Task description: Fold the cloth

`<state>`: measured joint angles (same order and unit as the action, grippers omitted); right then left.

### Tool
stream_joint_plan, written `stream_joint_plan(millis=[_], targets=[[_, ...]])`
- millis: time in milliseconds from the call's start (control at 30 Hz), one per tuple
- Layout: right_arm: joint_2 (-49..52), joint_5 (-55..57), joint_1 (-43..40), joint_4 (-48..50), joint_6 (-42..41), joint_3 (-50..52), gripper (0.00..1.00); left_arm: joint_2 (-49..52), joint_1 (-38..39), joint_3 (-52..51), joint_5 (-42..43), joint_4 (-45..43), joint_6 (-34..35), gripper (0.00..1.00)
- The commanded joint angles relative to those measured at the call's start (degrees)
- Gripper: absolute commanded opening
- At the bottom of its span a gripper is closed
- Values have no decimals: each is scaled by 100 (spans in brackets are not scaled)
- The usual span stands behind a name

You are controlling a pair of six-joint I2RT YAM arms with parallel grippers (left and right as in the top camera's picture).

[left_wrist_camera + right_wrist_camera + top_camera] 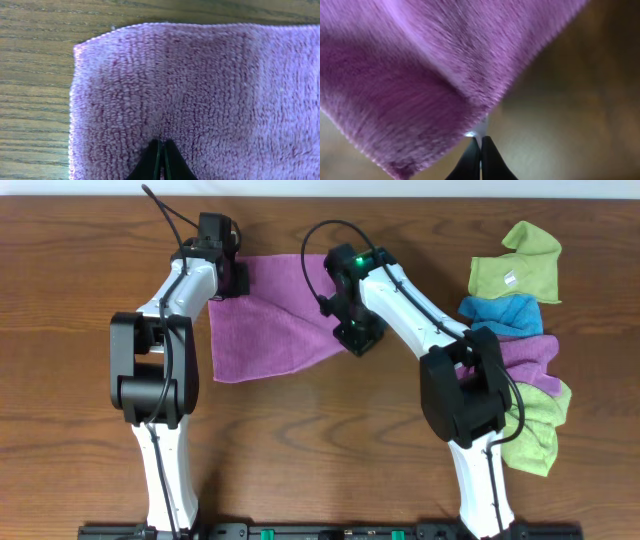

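The purple-magenta cloth [270,320] lies spread on the wooden table between the two arms, with a fold ridge running toward its right corner. My left gripper [225,277] is at its far left corner. In the left wrist view the jaws [161,143] are shut and pinch the cloth [200,85] near its edge. My right gripper [358,336] is at the cloth's right corner. In the right wrist view its jaws [480,138] are shut on that corner of the cloth [410,75], where a small white tag [481,127] shows. The image there is blurred.
A pile of other cloths lies at the table's right side: a lime-green one [515,265], a blue one [500,313], a bunched purple one [532,358] and another lime-green one [540,425]. The right arm's base stands beside this pile.
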<state>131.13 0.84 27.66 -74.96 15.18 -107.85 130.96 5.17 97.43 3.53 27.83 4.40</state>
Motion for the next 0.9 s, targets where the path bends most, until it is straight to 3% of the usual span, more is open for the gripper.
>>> stream_joint_plan(millis=[0,100,133,167,333,367,400,433,533,567,600,733,867], targets=[[24,118,17,-369,-328,2,6,199,-37,-146,-11,37,-81,6],[24,243,17,-678,-507,2,9,199,-37,-146,-11,37,-81,6],[24,249,17,-717,-540,2,15,199,-37,-146,-11,35,-81,6],[24,260,17,-719,-592,-2,29,199,-37,-146,-11,35,-81,6],[22,367,11,-719,-901,-400,45,168,-37,20,-9,81,-79,8],[22,367,2,-719,-901,-511,45,127,-37,96,-7,103,-79,18],[22,367,-4,-717,-898,-645,46,39,-37,201,4,151,-76,38],[22,367,-11,-717,-896,-761,47,-63,-37,308,15,210,-79,45],[22,367,-39,-717,-896,-1016,47,-428,-37,511,17,525,-122,85],[22,367,-55,-719,-898,-1080,47,-546,-37,514,17,629,-129,92],[22,365,-68,-726,-903,-1145,47,-691,-37,514,20,776,-129,98],[-37,223,-229,-732,-1169,-1451,45,-1438,-28,514,103,1663,-212,95],[-118,-994,-614,-715,-1172,-1473,43,-2015,-140,511,656,2638,-280,96]])
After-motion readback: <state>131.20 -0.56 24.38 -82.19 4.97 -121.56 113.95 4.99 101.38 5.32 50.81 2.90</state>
